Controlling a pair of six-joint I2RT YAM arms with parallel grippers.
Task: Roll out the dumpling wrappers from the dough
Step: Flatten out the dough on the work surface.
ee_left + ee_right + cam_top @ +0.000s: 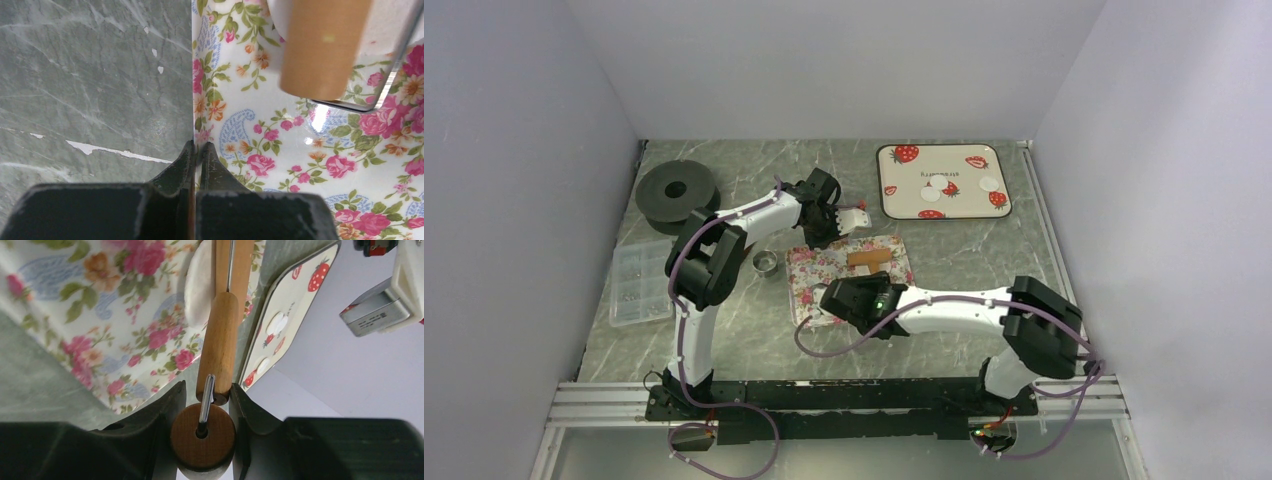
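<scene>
A flat white piece of dough (199, 285) lies on the floral mat (819, 268), beside the far barrel of a wooden roller (867, 259). My right gripper (205, 405) is shut on the roller's round near end (202, 436), and the handle (220, 347) points away toward the dough. My left gripper (198, 146) is shut, its tips touching the mat's edge (194, 100); the roller's barrel (325, 45) hangs close in front. Three dumpling wrappers (937, 184) lie on the strawberry tray (964, 206) at the back right, and the tray (295, 305) also appears in the right wrist view.
A small metal ring cutter (766, 262) stands just left of the mat. A clear compartment box (639, 280) lies at the left, with a black spool (676, 190) behind it. Grey walls close in both sides and the back.
</scene>
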